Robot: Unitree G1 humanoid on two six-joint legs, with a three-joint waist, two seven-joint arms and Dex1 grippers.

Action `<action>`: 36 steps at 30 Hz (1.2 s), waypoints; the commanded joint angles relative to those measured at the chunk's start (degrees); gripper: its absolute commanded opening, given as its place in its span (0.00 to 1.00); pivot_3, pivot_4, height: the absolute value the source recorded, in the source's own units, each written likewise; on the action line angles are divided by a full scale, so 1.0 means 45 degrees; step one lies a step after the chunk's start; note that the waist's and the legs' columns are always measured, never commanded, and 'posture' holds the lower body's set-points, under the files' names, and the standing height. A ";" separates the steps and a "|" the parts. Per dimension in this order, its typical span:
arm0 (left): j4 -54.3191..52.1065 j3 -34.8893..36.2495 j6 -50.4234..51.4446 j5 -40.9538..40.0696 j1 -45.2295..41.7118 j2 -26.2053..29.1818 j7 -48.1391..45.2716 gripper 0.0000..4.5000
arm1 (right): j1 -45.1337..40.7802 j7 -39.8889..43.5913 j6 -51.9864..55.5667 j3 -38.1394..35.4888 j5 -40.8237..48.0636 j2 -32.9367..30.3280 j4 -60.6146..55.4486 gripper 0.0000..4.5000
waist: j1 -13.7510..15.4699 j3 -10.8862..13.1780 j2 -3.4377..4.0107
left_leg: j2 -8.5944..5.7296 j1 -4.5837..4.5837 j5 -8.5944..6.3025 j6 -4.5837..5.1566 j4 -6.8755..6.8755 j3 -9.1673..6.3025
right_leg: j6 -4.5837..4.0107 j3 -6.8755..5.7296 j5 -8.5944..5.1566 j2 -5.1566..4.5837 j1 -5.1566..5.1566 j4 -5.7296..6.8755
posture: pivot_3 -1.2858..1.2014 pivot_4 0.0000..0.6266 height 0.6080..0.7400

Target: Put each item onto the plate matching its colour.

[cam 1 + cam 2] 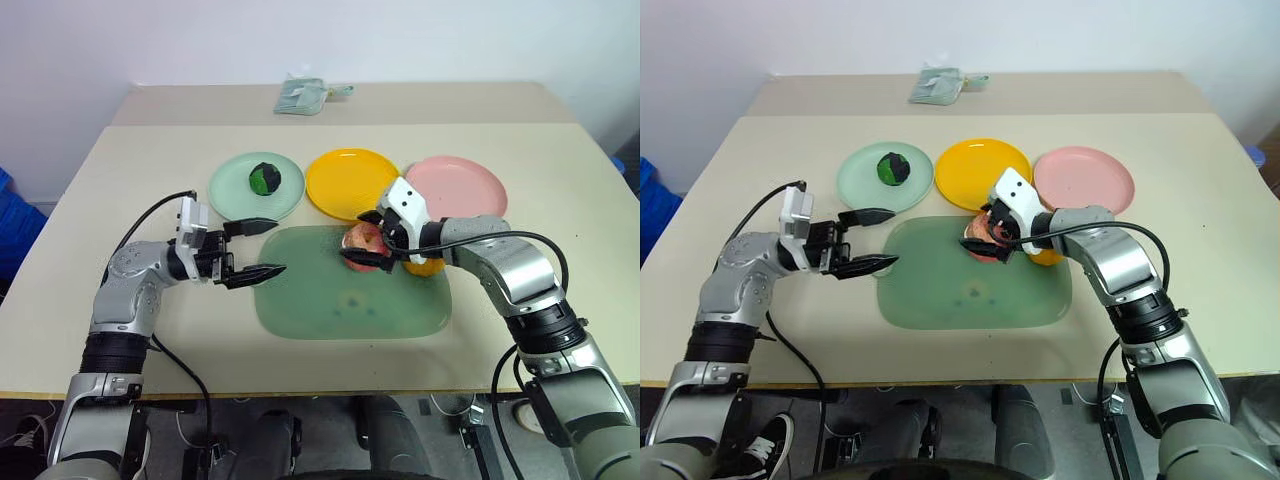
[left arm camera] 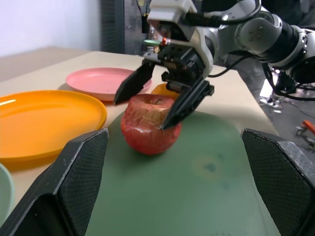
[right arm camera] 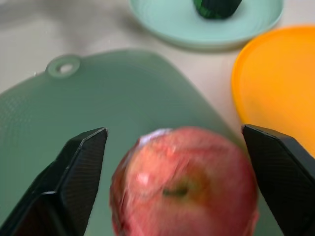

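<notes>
The near half of the green mat point(image 1: 350, 300) is bare, so a gripper can pass there. At the mat's far edge the red apple point(image 1: 362, 240) and the right gripper point(image 1: 368, 238) around it block the way. The pink plate point(image 1: 455, 187) and yellow plate point(image 1: 350, 182) have room on top.

Light is bright, even and diffuse from above, so the table point(image 1: 120, 170) carries only soft, faint shadows under the arms and plates. A pale sheen lies on the yellow plate point(image 2: 29, 115) in the left wrist view, and the head views bow slightly toward their edges. In the right wrist view the apple point(image 3: 184, 184) is smeared and out of focus, unlike the black fingers point(image 3: 69, 177) in the foreground, while the mat point(image 3: 123, 93) behind is a little sharper.
</notes>
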 commanded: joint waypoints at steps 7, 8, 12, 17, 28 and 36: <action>-0.0757 0.0197 0.0195 -0.0282 -0.0391 -0.0144 0.0685 1.00 | -0.0804 -0.0812 -0.0316 -0.1832 0.0604 0.0766 -0.0174 0.62 | -0.0002 0.0000 0.0000 | 0.0001 0.0001 0.0001 -0.0002 0.0000 0.0001 | 0.0000 0.0001 0.0000 0.0001 -0.0002 0.0003 | 0.52 0.24 1.00; -0.0731 0.0201 0.0192 -0.0273 -0.0461 -0.0199 0.0740 1.00 | -0.0914 -0.1042 -0.0403 -0.2273 0.0779 0.0952 -0.0136 0.62 | -0.0003 0.0000 0.0000 | 0.0001 0.0000 0.0001 -0.0002 0.0000 -0.0001 | 0.0000 0.0000 0.0000 0.0002 -0.0004 0.0003 | 0.52 0.24 1.00; -0.0688 0.0222 0.0173 -0.0242 -0.0691 -0.0431 0.1056 1.00 | -0.1427 -0.2265 -0.1310 -0.3474 0.0396 0.1200 0.0789 0.62 | 0.0019 0.0000 0.0000 | -0.0002 -0.0002 0.0002 -0.0003 -0.0001 -0.0001 | 0.0000 0.0000 0.0001 -0.0002 -0.0003 0.0002 | 0.52 0.24 1.00; -0.0402 0.0203 -0.0262 0.0271 -0.0953 -0.0603 0.1773 1.00 | -0.1879 -0.4399 -0.3653 -0.3454 -0.2074 0.0382 0.3660 0.62 | 0.0030 0.0000 0.0000 | -0.0011 -0.0002 0.0001 -0.0002 -0.0002 0.0001 | -0.0001 -0.0002 0.0001 -0.0009 0.0001 0.0000 | 0.52 0.24 1.00; -0.0252 0.0192 -0.0524 0.0422 -0.1067 -0.0575 0.2237 1.00 | -0.2392 -0.5381 -0.4096 -0.4822 -0.1835 0.0442 0.5344 0.99 | -0.0132 0.0005 0.0008 | 0.0011 0.0001 0.0002 -0.0003 -0.0019 0.0018 | -0.0002 0.0012 0.0002 0.0008 -0.0013 0.0004 | 0.52 0.24 1.00; -0.0216 0.0145 -0.0533 0.0406 -0.1099 -0.0403 0.2038 1.00 | 0.0610 0.0856 0.0040 -0.4250 0.2812 -0.1619 -0.0842 0.99 | 0.0126 0.0004 0.0006 | 0.0008 -0.0016 -0.0007 0.0012 -0.0016 -0.0025 | -0.0007 -0.0016 -0.0002 0.0009 0.0006 -0.0023 | 0.52 0.24 1.00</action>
